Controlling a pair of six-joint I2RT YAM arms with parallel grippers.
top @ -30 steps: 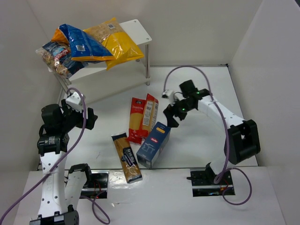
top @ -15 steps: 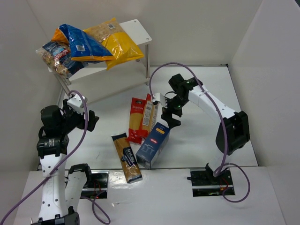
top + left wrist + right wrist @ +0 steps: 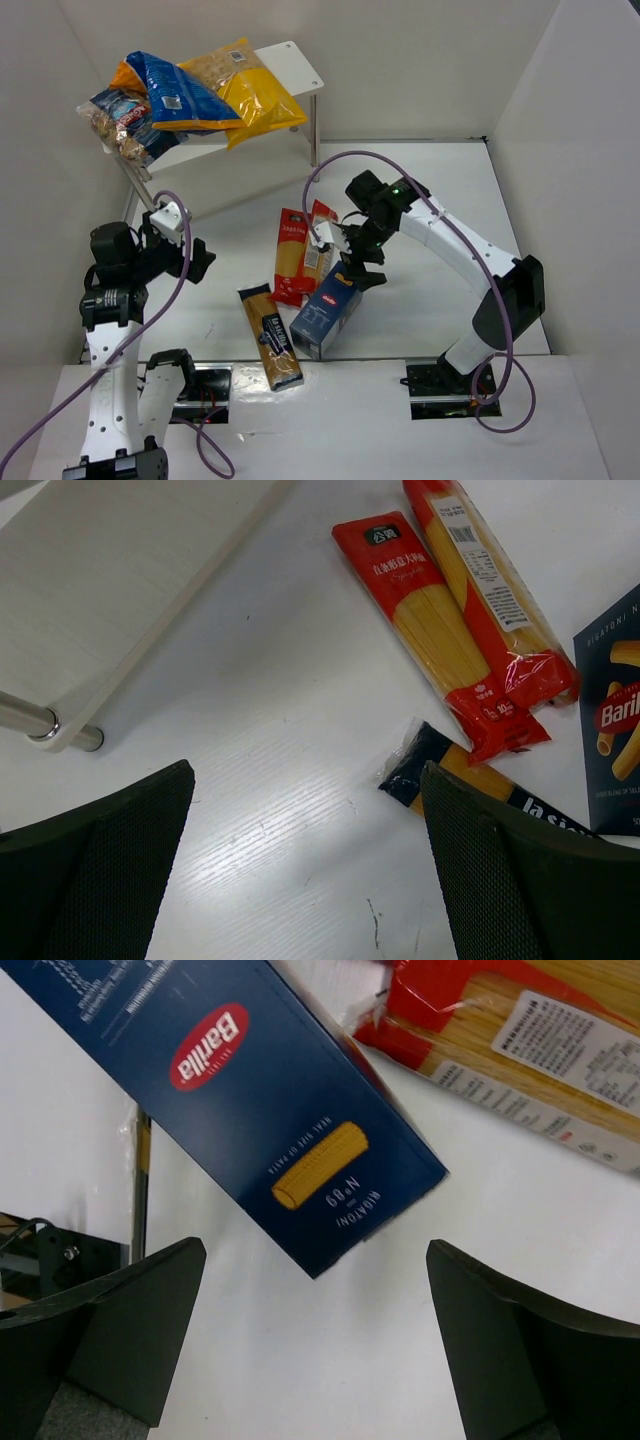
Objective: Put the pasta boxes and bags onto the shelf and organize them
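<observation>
The dark blue pasta box (image 3: 328,308) lies on the table; the right wrist view shows its far end (image 3: 250,1090). My right gripper (image 3: 355,265) hovers open and empty just beyond that end (image 3: 315,1350). Two slim packs, red (image 3: 290,255) and orange-cream (image 3: 320,235), lie side by side behind the box. The clear spaghetti packet with a black label (image 3: 270,335) lies left of the box. My left gripper (image 3: 195,262) is open and empty over bare table (image 3: 305,880), left of the packs. Blue (image 3: 170,90), yellow (image 3: 245,90), orange (image 3: 125,75) and clear (image 3: 120,125) bags are piled on the white shelf (image 3: 290,60).
The shelf's lower board (image 3: 110,570) and a metal leg (image 3: 50,725) lie behind my left gripper. White walls close in the table at the back and both sides. The right end of the shelf's top board is bare.
My right arm has swung left and toward me, from right of the slim packs to above the blue box's far end. My left gripper has shifted slightly right.
</observation>
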